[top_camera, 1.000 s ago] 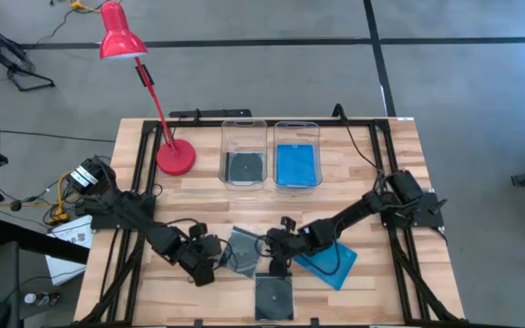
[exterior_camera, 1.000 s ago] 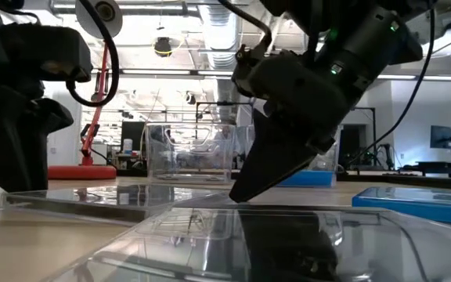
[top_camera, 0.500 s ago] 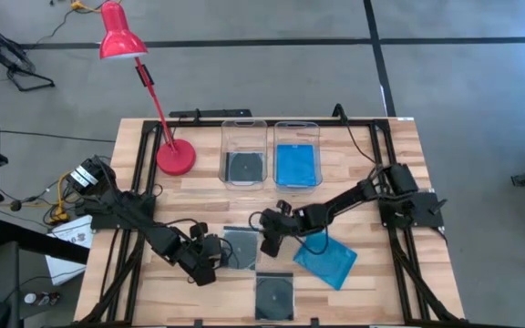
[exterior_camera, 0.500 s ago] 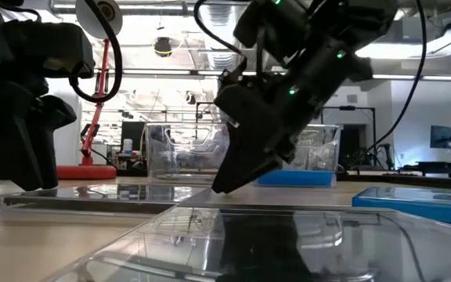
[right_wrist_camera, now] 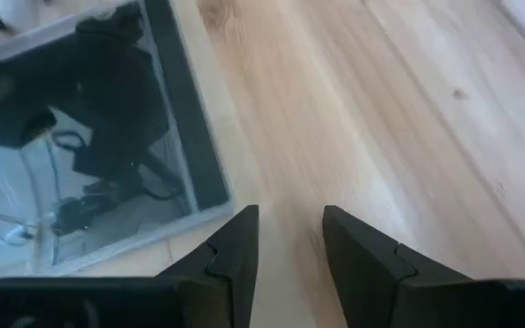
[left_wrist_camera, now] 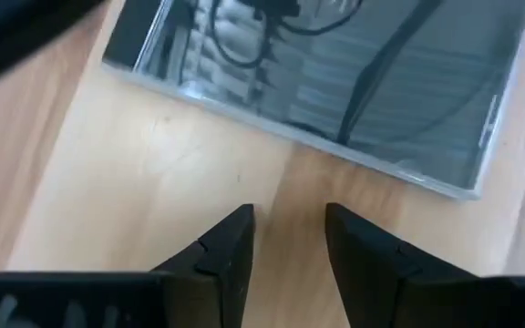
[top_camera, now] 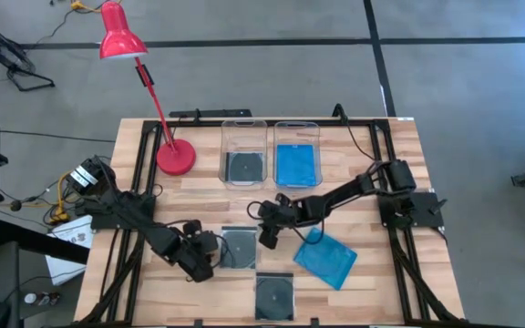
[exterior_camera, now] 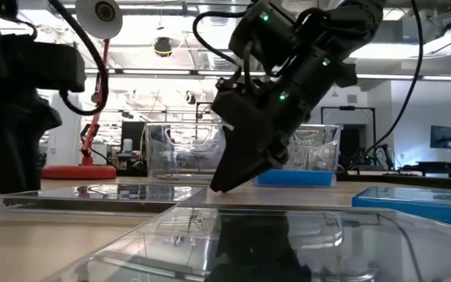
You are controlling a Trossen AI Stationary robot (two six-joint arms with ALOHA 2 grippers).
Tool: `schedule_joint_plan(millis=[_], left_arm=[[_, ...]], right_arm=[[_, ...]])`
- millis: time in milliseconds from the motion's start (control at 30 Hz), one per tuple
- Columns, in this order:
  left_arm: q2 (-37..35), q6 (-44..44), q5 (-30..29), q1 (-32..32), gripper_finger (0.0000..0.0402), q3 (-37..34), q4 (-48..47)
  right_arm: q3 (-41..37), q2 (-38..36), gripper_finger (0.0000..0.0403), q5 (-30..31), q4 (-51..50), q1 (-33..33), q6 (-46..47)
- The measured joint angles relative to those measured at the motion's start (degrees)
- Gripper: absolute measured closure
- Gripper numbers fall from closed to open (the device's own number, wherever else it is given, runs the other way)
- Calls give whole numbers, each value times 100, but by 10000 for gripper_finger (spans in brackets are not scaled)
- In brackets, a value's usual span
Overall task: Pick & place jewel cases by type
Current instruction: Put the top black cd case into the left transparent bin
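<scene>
Both grippers flank the clear case (top_camera: 240, 247), jaws slightly apart, empty: left gripper (top_camera: 210, 258), right gripper (top_camera: 267, 239). I'd have one straddle a case edge squarely before pinching.

From above, I see the counter (top_camera: 354, 173) evenly and brightly lit, with only soft, short shadows. In the low view, ceiling lights in the room behind glare white, leaving the arms as dark silhouettes; the nearest clear jewel case (exterior_camera: 272, 243) is out of focus and mirrors the scene. Both wrist views look soft, with reflections across the clear cases.
</scene>
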Motion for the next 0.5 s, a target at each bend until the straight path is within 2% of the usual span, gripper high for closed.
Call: schedule_joint_plan(millis=[100, 233, 500], left_arm=[[-8, -259, 5, -73, 269, -27, -144], [-16, -84, -28, -96, 269, -132, 382], [-1, -37, -11, -98, 269, -149, 794]], right_arm=[[7, -11, 285, -42, -131, 91, 50], [-4, -9, 285, -46, 3, 180, 52], [-13, 9, 285, -239, 488, 78, -17]])
